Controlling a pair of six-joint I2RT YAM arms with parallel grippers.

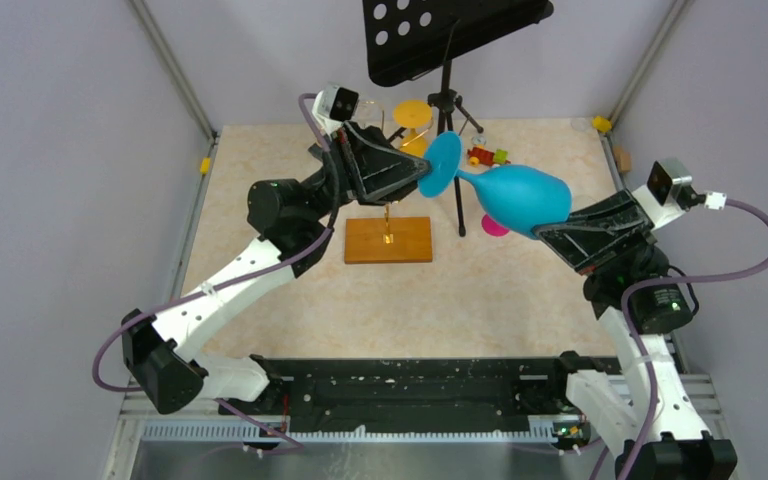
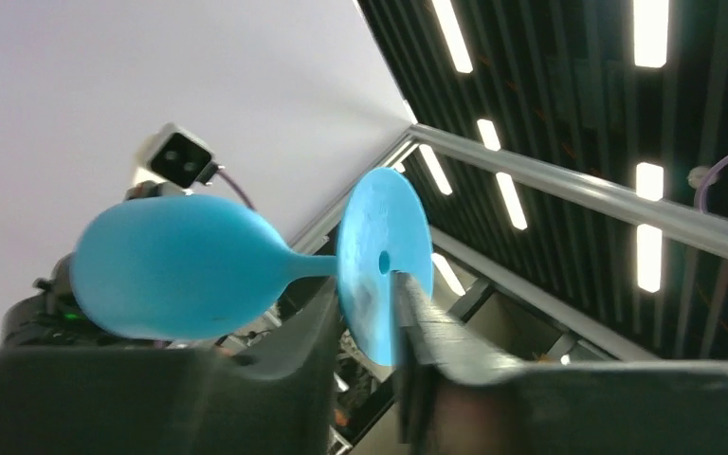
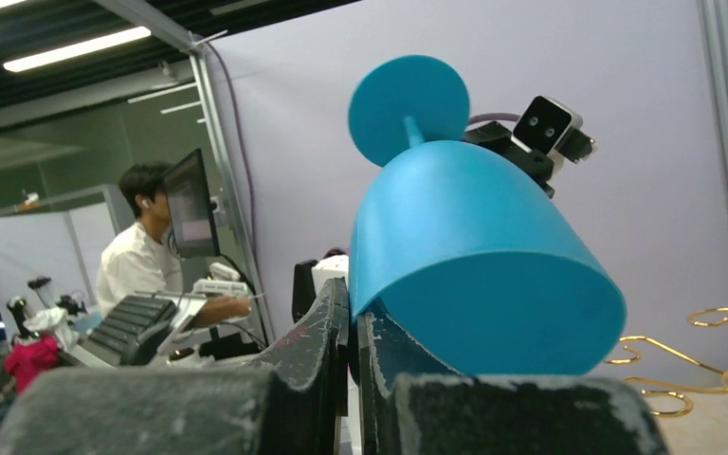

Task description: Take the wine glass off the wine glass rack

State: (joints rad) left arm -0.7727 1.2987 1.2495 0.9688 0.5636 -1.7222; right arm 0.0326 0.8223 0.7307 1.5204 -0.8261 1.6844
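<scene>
**Blue glass in mid-air, gripped at the rim**

The wine glass [image 1: 515, 197] lies on its side above the table, up and to the right of the rack [image 1: 405, 241], whose wooden base stands on the surface below. The left gripper [image 1: 423, 172] is letting go of the round foot, one finger [image 2: 417, 318] to each side. The right gripper [image 1: 548, 228] is clamped on the bowl's rim — the thin wall caught between its fingers [image 3: 330, 332]. The table [image 1: 290, 300] is pale and speckled. Behind the rack stands a black music stand [image 1: 440, 35], and plain lilac-grey walls [image 1: 60, 150] close in the space.
</scene>
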